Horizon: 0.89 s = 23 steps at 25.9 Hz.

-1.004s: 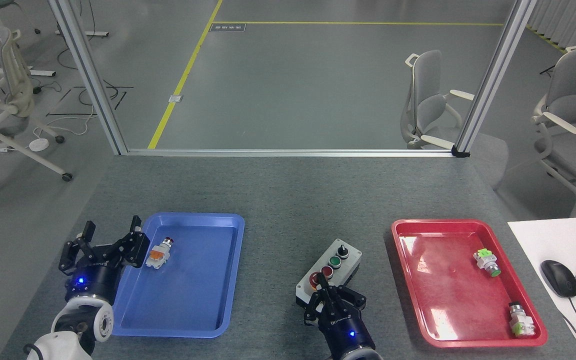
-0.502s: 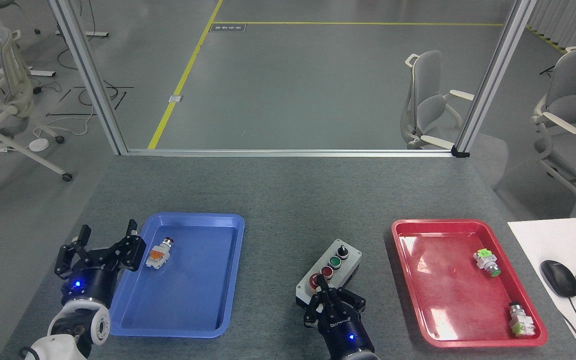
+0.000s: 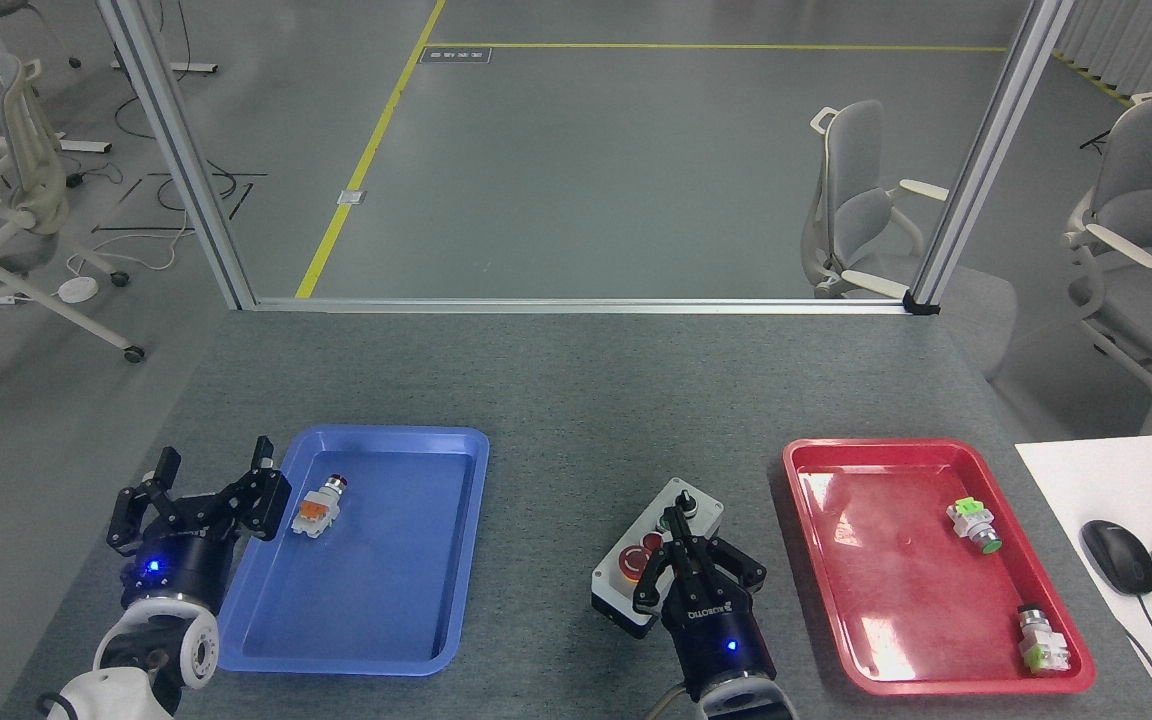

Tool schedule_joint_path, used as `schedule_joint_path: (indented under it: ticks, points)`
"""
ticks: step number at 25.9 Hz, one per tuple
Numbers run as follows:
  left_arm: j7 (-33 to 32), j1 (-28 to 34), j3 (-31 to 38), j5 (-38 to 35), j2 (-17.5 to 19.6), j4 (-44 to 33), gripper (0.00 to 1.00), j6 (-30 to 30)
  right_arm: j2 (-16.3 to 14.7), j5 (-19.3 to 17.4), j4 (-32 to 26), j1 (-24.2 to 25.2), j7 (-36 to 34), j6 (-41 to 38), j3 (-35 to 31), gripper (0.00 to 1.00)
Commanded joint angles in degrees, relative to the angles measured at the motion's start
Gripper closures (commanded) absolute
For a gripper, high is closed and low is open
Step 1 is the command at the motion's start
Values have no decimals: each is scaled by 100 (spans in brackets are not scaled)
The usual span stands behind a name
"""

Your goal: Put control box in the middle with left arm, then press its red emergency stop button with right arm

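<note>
Control box (image 3: 651, 555) sits on the grey table (image 3: 576, 390) between the blue tray (image 3: 456, 560) and the red tray (image 3: 816, 600), with bare tabletop on both sides and plenty behind it. Right gripper (image 3: 677, 520) hangs over the box's far half, fingers partly open with nothing in them, so the green button is covered. The red emergency stop button (image 3: 630, 563) shows at the near end, just left of the gripper. Left gripper (image 3: 211, 475) is spread wide and empty at the blue tray's left rim, near a small switch part (image 3: 319, 505). Both arms are cut off at the bottom edge.
</note>
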Motion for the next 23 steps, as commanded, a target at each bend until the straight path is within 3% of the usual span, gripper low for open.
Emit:
schedule_joint_path:
  ticks: [1,4,5,6,12,18,23]
  points:
    - [-3,8,0,0,0,0,1,-2,-80,-2,-197,28,46,118,-158,47]
    - [-3,8,0,0,0,0,1,-2,-159,-2,-355,89,54,118,-369,20]
    - [-20,8,0,9,-9,0,1,-2,-168,-2,-425,124,54,109,-448,5]
    - [-29,8,0,9,-9,0,1,-2,-203,-2,-513,151,54,74,-553,1]
    - [-20,78,-9,70,-53,44,1,-2,-379,-19,-759,300,54,-40,-1002,1]
    - [-3,219,-70,62,-738,202,1,-28,-572,-28,-803,388,54,-40,-1213,1]
    - [-12,228,-79,35,-800,255,1,-64,-651,-28,-803,415,11,12,-1283,1]
